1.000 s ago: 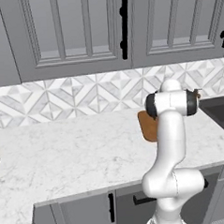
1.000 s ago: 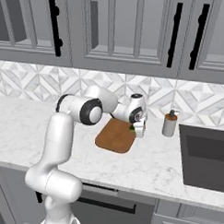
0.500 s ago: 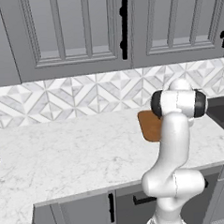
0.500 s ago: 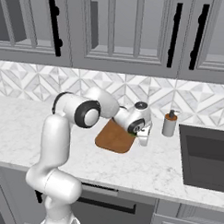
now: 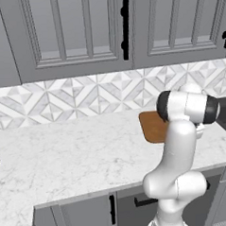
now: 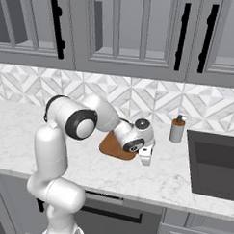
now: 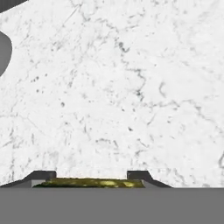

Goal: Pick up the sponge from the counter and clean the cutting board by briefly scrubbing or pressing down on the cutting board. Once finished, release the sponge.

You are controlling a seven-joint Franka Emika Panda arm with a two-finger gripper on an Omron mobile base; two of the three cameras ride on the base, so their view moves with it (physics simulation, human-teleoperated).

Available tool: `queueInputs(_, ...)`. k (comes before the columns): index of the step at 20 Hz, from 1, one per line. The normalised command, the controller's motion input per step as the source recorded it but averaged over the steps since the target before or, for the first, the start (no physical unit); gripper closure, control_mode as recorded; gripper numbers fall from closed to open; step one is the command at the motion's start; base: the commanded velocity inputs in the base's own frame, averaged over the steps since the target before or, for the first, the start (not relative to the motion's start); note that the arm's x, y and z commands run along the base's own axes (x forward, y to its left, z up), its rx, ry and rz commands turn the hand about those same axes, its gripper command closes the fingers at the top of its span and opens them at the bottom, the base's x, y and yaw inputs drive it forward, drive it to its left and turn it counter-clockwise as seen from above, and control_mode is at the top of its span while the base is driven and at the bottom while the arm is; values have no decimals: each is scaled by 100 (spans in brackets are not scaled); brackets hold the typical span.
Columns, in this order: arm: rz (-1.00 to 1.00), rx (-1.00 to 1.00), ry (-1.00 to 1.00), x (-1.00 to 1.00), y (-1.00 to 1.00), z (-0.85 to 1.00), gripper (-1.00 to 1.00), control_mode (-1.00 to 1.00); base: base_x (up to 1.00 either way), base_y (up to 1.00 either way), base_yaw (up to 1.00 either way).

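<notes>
Down at the right end of the white marble surface (image 6: 174,181), just right of the cutting board (image 6: 110,146), the pincer (image 6: 146,159) hangs low over the stone. Looking along the hand, the sponge (image 7: 89,182) lies between the two dark fingertips (image 7: 139,176), a sliver of yellow-green spanning the gap. Whether the tips already press it or merely bracket it, I cannot tell.

A sponge like that should be light and soft, likely to squash under pressure rather than slip, so a hold across its short sides, low on the block, looks safest.

From the right base camera, the hand's place beside the board, the soap bottle (image 6: 176,129) behind it and the dark sink (image 6: 215,164) to the right are plain. From the left, the arm covers most of the board (image 5: 152,126).
</notes>
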Motion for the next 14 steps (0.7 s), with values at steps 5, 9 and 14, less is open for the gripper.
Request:
queueInputs(5,5,2,0,-56,29,-2,100,-100,0,0,0)
queueInputs(9,2,5,0,26,22,0,100,-100,0,0,0)
queueInputs(14,-4,-3,0,12,25,-15,100,-100,0,0,0)
